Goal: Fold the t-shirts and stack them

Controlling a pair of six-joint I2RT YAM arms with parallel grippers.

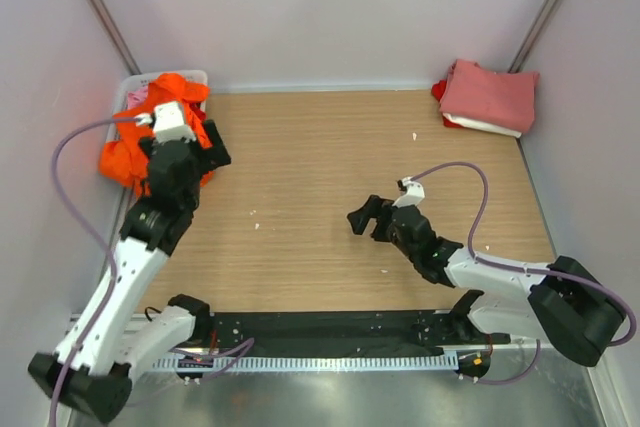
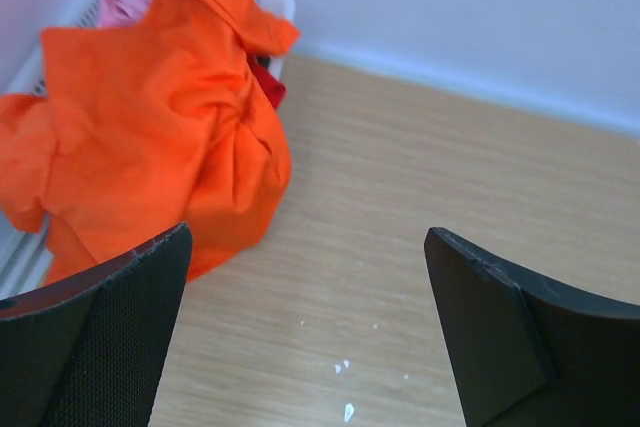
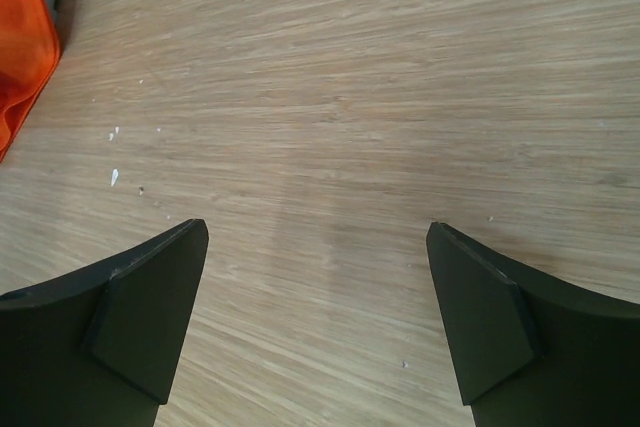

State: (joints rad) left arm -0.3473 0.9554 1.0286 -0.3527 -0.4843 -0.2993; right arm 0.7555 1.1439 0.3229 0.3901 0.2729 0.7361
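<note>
1. Starts at the near edge with a black strip [image 1: 330, 325] across the table [image 1: 320, 167], both arm bases bolted along it.
2. Finds the right gripper [image 3: 316, 232] low over bare wood, right of centre, jaws spread wide and pinching nothing.
3. Shows a few white specks [image 3: 113, 177] scattered on the wood ahead of that gripper.
4. Finds the left gripper [image 2: 308, 242] toward the far left, jaws likewise spread wide, with only wood between them and its left finger near a hem of orange cloth.
5. Meets the orange t-shirt [image 2: 150, 117] just beyond: bright, unfolded, a crumpled heap with deep creases, spilling from a basket onto the table.
6. Places the basket [image 2: 278, 2], white and slatted, in the far-left corner against the wall, with a bit of lighter pink cloth [image 2: 125, 9] inside and a dark red scrap [image 2: 268, 82] peeking out beside the orange.
7. Ends in the far-right corner with a folded stack: salmon-pink t-shirt [image 1: 490, 95] on top, flat and neatly squared, a white layer [image 1: 490, 127] showing along its near edge, and a red sliver [image 1: 440, 92] at its left side, well apart from both grippers.
</note>
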